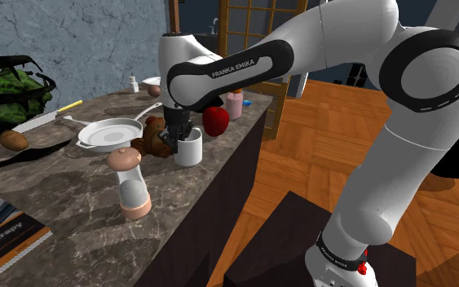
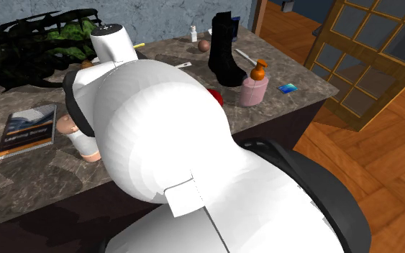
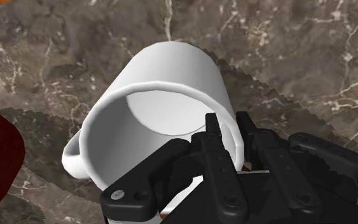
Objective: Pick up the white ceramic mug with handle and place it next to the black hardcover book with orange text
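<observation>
End effector (image 3: 232,137) clasps mug (image 3: 171,70) rim | mug near counter (image 1: 81,204) edge

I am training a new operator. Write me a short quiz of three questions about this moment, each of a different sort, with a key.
1. True or false: the gripper clasps the wall of the white mug, one finger inside and one outside.
2. In the shoulder view, which thing stands just up and to the right of the mug? A) a green bottle B) a red apple C) a blue bowl
3. Fill in: the book lies at the shoulder view's lower ____ corner.
Key: 1 true; 2 B; 3 left.
</observation>
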`<state>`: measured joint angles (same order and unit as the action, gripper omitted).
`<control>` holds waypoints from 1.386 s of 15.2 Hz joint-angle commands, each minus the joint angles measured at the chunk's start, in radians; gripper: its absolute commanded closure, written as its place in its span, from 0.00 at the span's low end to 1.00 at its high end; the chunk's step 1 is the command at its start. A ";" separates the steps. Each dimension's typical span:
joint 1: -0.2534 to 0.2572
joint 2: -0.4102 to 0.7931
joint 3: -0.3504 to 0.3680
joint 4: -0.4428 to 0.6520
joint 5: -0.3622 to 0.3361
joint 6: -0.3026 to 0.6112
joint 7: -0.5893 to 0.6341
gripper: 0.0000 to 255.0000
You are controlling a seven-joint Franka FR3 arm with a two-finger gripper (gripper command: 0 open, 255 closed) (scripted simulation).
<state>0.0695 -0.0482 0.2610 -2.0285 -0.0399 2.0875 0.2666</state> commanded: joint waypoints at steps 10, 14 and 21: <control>0.000 -0.009 -0.001 0.031 0.004 -0.039 -0.004 1.00; -0.001 -0.018 -0.001 0.075 0.007 -0.092 -0.008 1.00; -0.001 -0.025 -0.002 0.161 0.010 -0.185 -0.013 1.00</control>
<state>0.0691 -0.0777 0.2591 -1.8894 -0.0286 1.9201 0.2548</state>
